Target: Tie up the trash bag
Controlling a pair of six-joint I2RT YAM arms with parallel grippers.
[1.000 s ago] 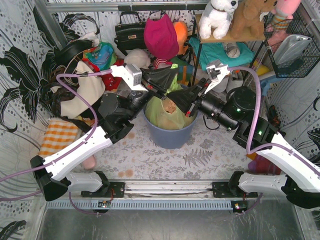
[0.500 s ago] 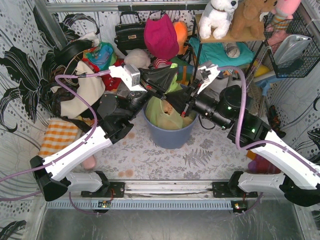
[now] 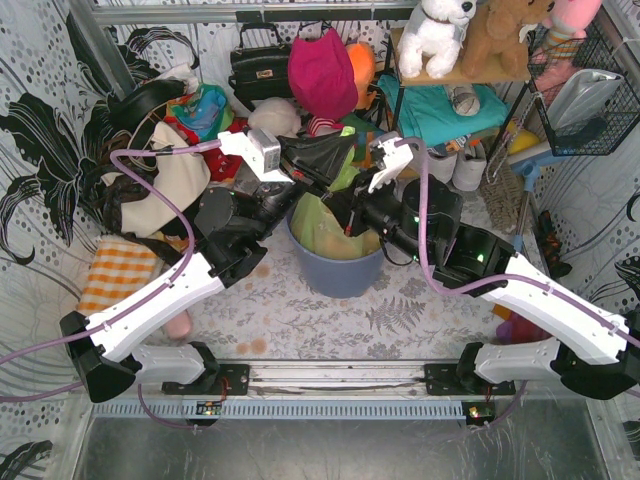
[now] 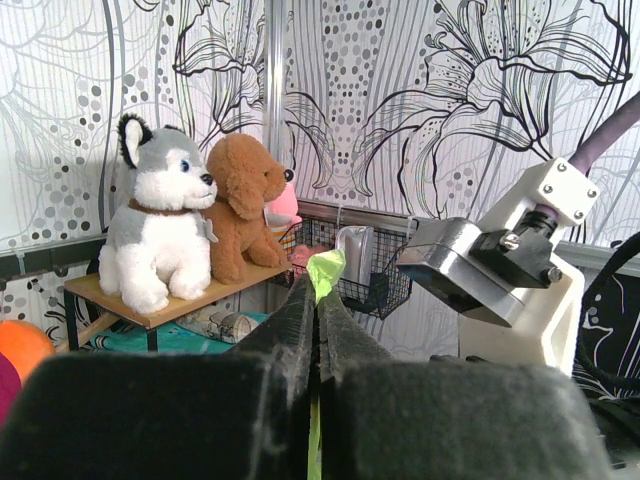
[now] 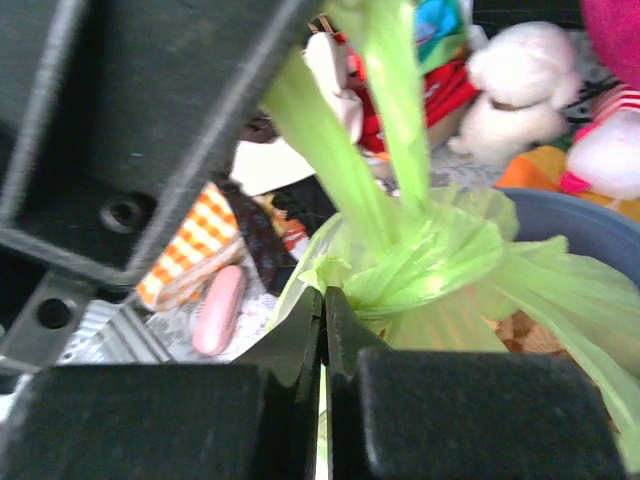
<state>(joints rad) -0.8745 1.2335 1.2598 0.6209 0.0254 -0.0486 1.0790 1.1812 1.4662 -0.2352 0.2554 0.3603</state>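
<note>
The trash bag point(image 3: 318, 228) is thin light-green plastic with brown paper showing through, and it sits in a round blue-grey bin point(image 3: 340, 272). Two twisted green strips rise from its gathered top point(image 5: 430, 250). My left gripper point(image 3: 340, 158) hangs above the bin's far rim, shut on one strip, whose green tip point(image 4: 325, 270) pokes out past the fingertips. My right gripper point(image 3: 335, 208) is over the bag's left side, shut on a fold of the bag point(image 5: 345, 275) beside the gathered top. In the right wrist view the left gripper's black body point(image 5: 150, 120) fills the upper left.
A wooden shelf point(image 3: 455, 75) with plush toys stands behind the bin at the right. A black handbag point(image 3: 262, 65), a magenta hat point(image 3: 322, 75) and heaped clothes crowd the back. An orange checked cloth point(image 3: 118, 272) lies at the left, and a wire basket point(image 3: 590, 90) hangs at the far right.
My right arm has lowered its gripper a little and turned it over the bag. The left arm has not moved.
</note>
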